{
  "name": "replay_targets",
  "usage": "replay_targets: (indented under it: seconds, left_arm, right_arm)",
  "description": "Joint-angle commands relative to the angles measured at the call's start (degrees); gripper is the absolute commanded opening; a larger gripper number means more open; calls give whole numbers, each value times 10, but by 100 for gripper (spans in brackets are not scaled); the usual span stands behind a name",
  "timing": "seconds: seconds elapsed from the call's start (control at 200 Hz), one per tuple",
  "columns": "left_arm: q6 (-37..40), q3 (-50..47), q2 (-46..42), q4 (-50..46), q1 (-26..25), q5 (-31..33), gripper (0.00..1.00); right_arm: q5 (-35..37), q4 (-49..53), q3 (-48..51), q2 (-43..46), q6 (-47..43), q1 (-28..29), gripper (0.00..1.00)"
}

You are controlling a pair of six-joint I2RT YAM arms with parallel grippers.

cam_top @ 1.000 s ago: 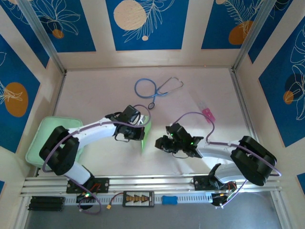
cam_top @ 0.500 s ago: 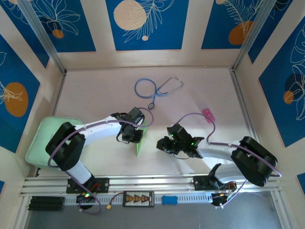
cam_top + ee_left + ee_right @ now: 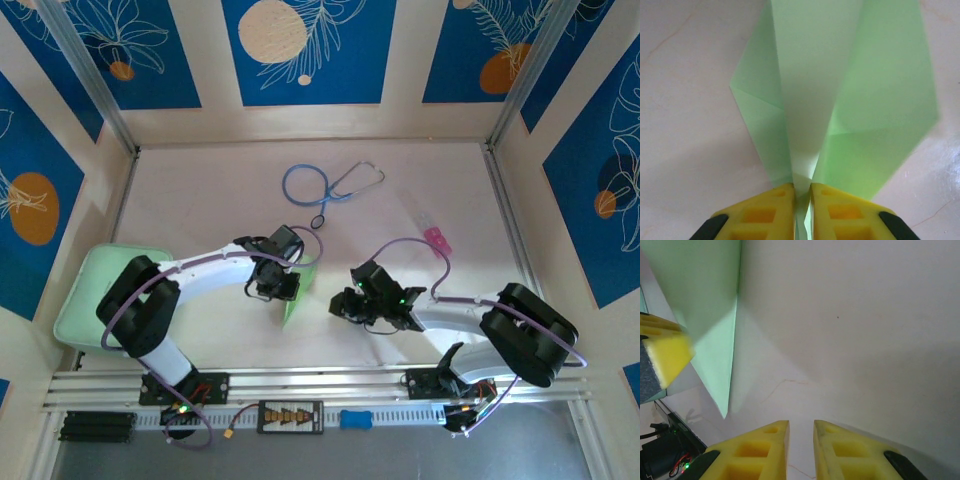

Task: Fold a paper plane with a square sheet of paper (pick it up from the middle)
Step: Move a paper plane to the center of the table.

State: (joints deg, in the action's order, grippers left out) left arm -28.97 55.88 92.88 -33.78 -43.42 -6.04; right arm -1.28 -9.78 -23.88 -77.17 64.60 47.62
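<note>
A half-folded paper plane (image 3: 810, 85) was caught at its centre crease by the left gripper (image 3: 802, 205), whose yellow fingers (image 3: 765, 212) were drawn in to a narrow slit with the thin green paper running between them. Two creased wings fanned out ahead of the fingertips, one to each side. Whether the far tip met the table (image 3: 685, 165) could not be told. The right gripper (image 3: 800, 440) pointed down at bare tabletop, its fingers set close with a slim gap and nothing between them. The plane hung ahead of them and to their left, near but apart. The step in hand appeared to be steadying the folded body so the second gripper could work a wing. Doing it well would likely mean keeping the pinch squarely on the crease so the halves stayed matched. The right fingers would have to spread before they came in, and meet the wing edge flat rather than point-first. Paper this thin would probably buckle or slide under a hurried push, so a slow approach seemed wise. A stethoscope (image 3: 330, 185) lay well beyond both sets of fingers. No brand, label or lettering could be read on the paper, the fingers or the table.
</note>
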Motion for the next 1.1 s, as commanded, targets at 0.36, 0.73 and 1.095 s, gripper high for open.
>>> replay_targets:
  seconds: [0.36,0.73,1.095]
  left_arm:
    - [7,13,0,2,-14,-4,10]
    - [5,13,-2,0,-18,-1,10]
    - [17,13,1,6,-19,-14,19]
  right_arm:
    - [-40,-82,-90,-79,26,8,41]
    - [-45,-92,-122,-161,43,2,39]
    - [-47,-77,-112,-162,38,-12,20]
